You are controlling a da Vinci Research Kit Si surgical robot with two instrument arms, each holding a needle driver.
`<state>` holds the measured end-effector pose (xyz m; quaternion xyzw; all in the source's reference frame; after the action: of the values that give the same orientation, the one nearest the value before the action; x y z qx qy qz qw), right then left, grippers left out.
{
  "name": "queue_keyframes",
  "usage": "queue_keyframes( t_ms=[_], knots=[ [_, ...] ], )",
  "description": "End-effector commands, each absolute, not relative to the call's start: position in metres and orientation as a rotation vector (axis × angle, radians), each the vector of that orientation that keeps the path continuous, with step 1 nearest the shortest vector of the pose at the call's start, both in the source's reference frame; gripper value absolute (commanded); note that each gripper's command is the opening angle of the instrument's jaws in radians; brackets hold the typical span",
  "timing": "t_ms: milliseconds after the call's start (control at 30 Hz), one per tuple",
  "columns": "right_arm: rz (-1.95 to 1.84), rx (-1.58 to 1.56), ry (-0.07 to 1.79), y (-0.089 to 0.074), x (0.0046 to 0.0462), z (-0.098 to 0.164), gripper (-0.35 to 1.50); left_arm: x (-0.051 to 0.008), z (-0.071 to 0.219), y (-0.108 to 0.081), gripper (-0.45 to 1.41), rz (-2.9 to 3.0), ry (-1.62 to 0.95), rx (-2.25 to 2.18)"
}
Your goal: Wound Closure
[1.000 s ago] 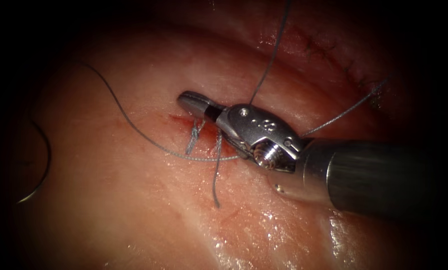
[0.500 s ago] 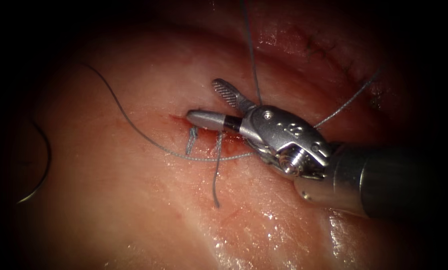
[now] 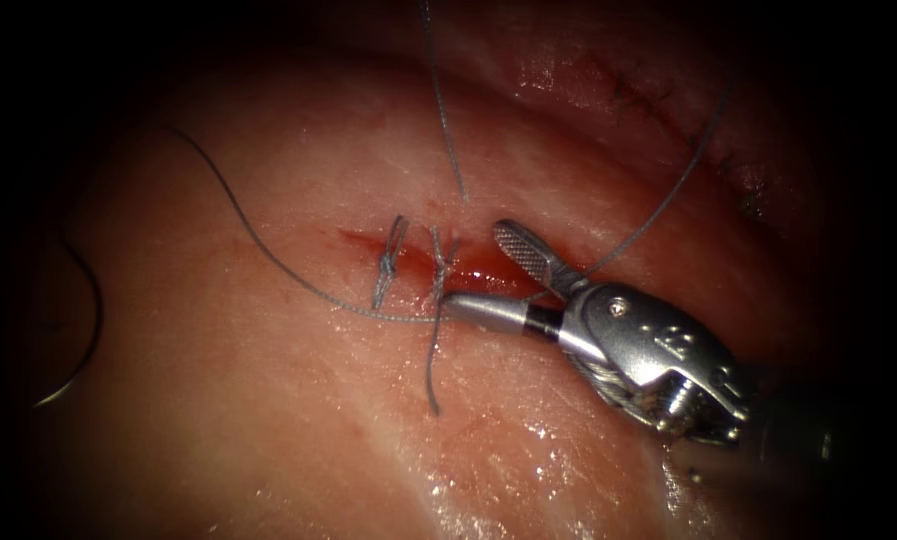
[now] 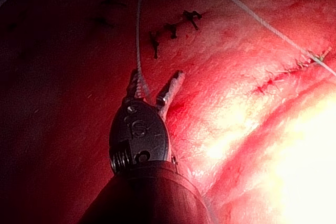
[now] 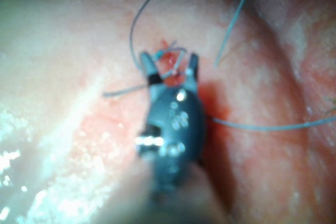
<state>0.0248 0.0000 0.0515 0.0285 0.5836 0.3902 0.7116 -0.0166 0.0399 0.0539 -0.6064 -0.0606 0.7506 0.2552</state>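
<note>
A: Jaws of the right tool gape wide, empty, over the cut beside two knots.

B: Left tool?

A: Spread too, thread draped alongside (grip unclear). Needle lies free, far left on the tissue — stiff, slippery; grasp mid-curve.

A surgical training lab: pork-belly tissue with a stitched cut, lit by an endoscope, under a robotic needle driver.
</note>
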Motion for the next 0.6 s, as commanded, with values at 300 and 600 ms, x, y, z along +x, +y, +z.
queue_keyframes(
  t_ms=[300,600],
  knots=[
    [0.884,0.032,1.266,-0.003,0.0210,0.051,1.48,-0.0150,0.059,0.037,1.21,1.944,-0.119,-1.486],
    [0.880,0.019,1.268,-0.004,0.0214,0.052,1.48,-0.0153,0.060,0.026,1.18,1.974,-0.365,-1.563]
  ],
)
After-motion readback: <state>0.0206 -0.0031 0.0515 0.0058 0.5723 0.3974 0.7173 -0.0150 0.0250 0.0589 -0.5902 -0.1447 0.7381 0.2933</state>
